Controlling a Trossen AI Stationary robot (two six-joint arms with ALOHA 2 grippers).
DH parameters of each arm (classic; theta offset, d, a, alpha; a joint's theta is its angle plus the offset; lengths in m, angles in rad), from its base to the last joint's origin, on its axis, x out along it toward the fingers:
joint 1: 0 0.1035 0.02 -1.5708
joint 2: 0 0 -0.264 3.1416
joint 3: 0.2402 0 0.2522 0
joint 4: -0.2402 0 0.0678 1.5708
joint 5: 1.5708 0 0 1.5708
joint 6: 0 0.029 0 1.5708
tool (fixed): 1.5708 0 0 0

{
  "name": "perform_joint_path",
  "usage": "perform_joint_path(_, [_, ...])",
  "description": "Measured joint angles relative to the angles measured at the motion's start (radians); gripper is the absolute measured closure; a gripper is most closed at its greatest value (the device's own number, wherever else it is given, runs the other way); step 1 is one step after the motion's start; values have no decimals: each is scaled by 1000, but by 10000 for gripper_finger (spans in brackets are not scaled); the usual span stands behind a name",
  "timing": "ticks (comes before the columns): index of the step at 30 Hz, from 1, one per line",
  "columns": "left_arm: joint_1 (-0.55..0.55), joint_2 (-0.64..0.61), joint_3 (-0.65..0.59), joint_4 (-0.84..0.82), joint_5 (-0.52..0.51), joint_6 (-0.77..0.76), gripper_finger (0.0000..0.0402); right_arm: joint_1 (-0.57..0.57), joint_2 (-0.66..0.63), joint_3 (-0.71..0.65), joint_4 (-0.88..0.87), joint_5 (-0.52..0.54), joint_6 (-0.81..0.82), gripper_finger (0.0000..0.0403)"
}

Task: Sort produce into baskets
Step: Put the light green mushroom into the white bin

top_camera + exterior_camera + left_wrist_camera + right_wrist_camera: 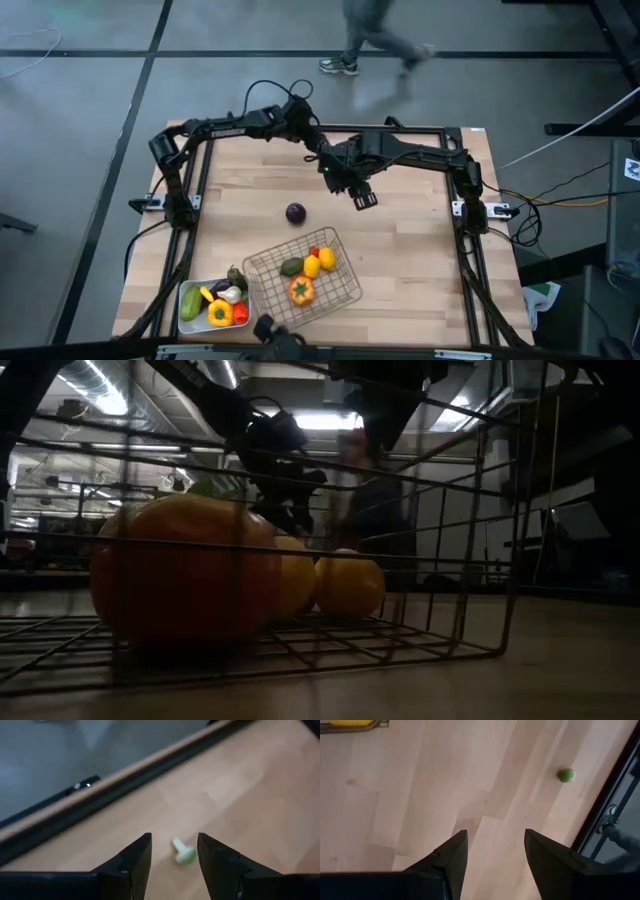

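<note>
Claws first: my left claw (172,862) hangs over the far side of the desk (420,250) near its back rail, fingers spread with nothing between them, and I judge it is lined up on the small pale green piece (183,853) lying on the wood just ahead of its tips. My right claw (492,852) is out over the middle of the desk, also spread and empty, looking down on bare wood with a small round green piece (565,775) well off toward the rail. One purple onion (296,212) sits alone mid-desk, still unsorted. The wire-mesh basket (345,285) holds an orange pepper (301,290), two lemons (319,262), a green piece and a bit of red. The white tray (186,322) beside it holds a cucumber (191,303), a yellow pepper (220,314), garlic, an eggplant and something red.
</note>
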Motion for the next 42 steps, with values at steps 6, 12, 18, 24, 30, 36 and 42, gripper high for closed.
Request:
perform_joint_path(6, [65,0,0,40,-2,19,247,0,0,0,0,0,1,210])
perform_joint_path(12, [50,0,0,28,73,-13,247,0,0,0,0,-1,1,210])
perform_joint_path(18, [-19,0,0,1,76,-15,247,-1,0,0,0,-2,1,210])
perform_joint_path(24, [-67,10,0,-26,0,-36,247,-1,0,0,0,-3,2,210])
perform_joint_path(30, [-91,67,0,-14,-11,-81,247,0,0,0,1,-3,26,210])
perform_joint_path(36, [-92,140,0,20,-19,-125,247,0,-31,-2,1,1,29,210])
perform_joint_path(42, [-90,193,0,79,-21,-135,247,0,-66,-1,0,5,28,210])
